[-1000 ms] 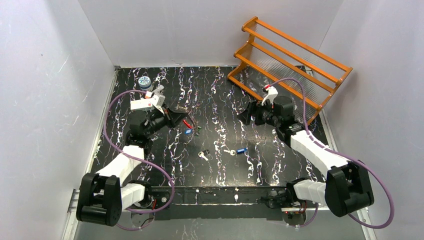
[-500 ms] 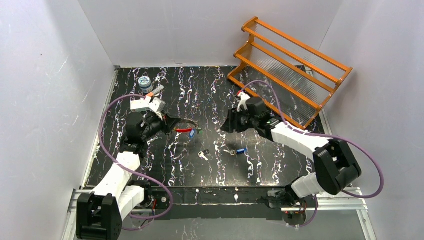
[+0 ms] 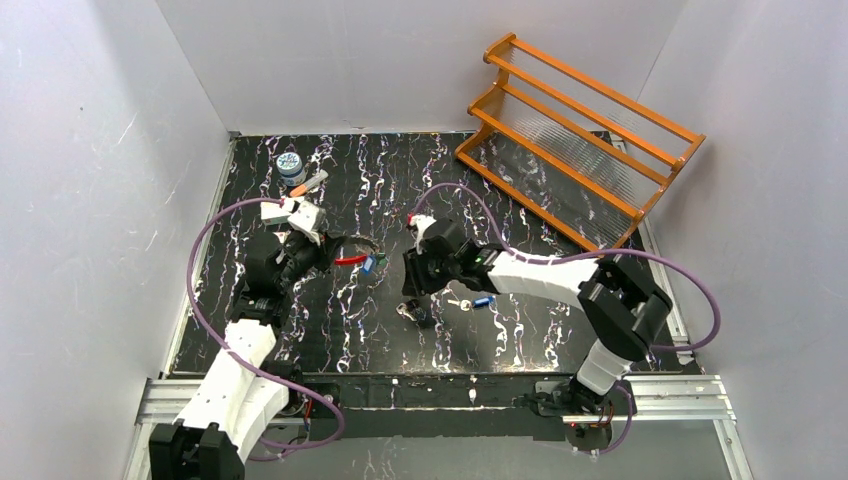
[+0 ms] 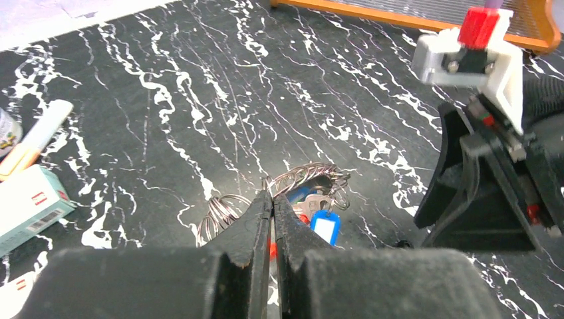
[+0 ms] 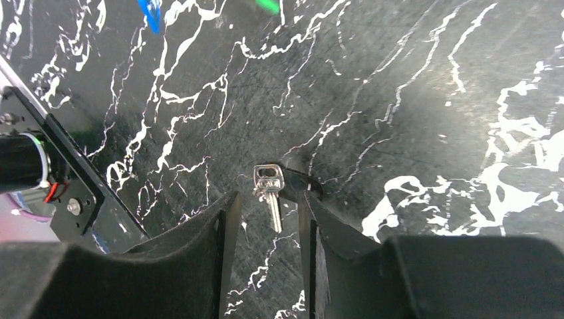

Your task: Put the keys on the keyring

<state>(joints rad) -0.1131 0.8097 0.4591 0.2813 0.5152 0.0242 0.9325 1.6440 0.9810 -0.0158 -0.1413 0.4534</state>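
Top view, left gripper [image 3: 335, 254]: its fingers are shut tight on the wire of the keyring [image 3: 356, 258]. It holds the ring over the left half of the table [image 3: 520, 345], about halfway between the near edge and the far edge.
Top view, right gripper [image 3: 418, 290]: it is low over a key [image 3: 408, 310] near the middle of the table. A pale key [image 3: 458, 303] with a blue tag lies just to the right of it.
Left wrist view, left gripper [image 4: 273, 199]: the two fingers are pressed together with the thin wire pinched at their tips. The keyring [image 4: 312, 176] loops out in front, and a blue tag [image 4: 324, 228] hangs from it.
Right wrist view, right gripper [image 5: 266, 219]: the fingers are apart, one on each side of the key [image 5: 269, 191]. They do not touch it.
How the key will feel: I think it is tiny, light, hard and slippery, and it lies flat on the table.
Where to grab: I would squeeze its thin sides near the head and leave the hole free for the wire.
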